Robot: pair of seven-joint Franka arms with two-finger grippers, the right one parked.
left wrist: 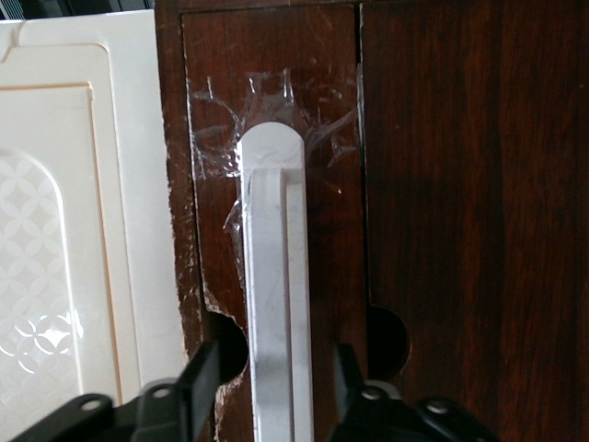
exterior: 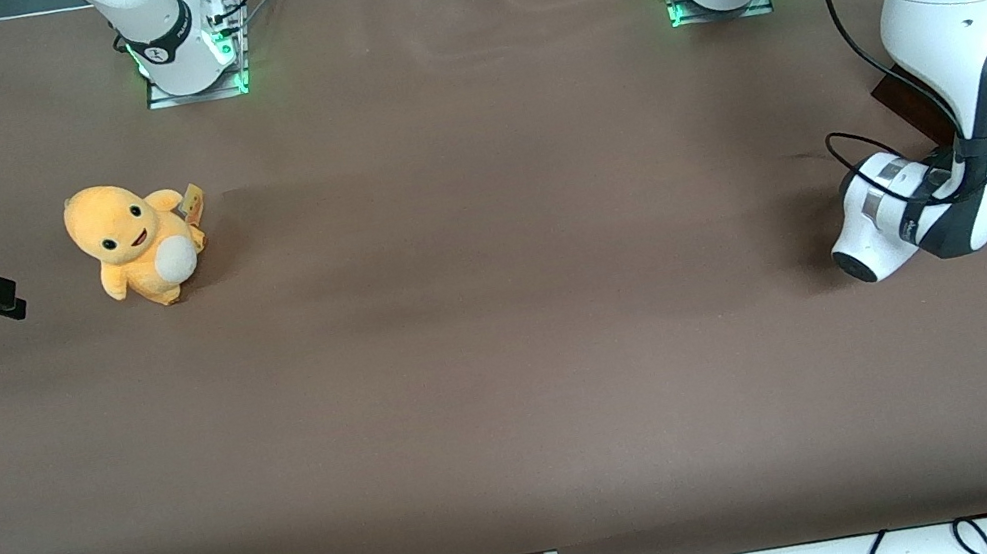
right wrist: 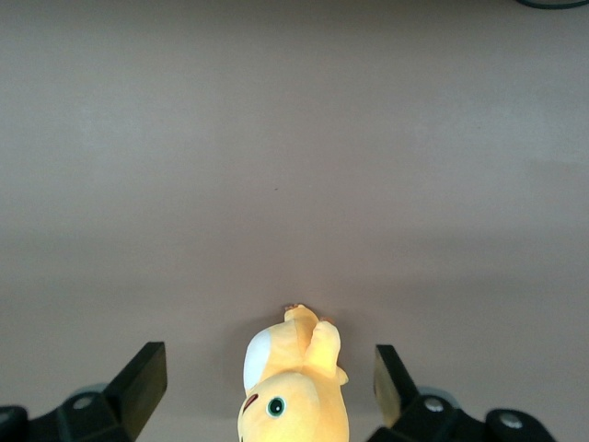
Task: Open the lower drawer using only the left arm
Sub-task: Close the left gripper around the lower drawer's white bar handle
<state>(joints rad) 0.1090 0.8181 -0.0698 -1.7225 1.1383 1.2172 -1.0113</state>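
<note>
Lower drawer (left wrist: 322, 138), dark brown, sits at the working arm's end of the table (exterior: 509, 366). Its white bar handle (left wrist: 274, 276) runs between the gripper's (left wrist: 273, 373) jaws, which are spread to either side of it, apart from the bar. A cream panel (left wrist: 83, 230) adjoins the drawer. An orange plush toy (exterior: 135, 241) stands toward the parked arm's end.

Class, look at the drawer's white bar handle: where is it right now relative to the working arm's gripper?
In the left wrist view the white bar handle runs along the dark brown lower drawer, beside the cream panel, between the open fingers of the left arm's gripper.
</note>
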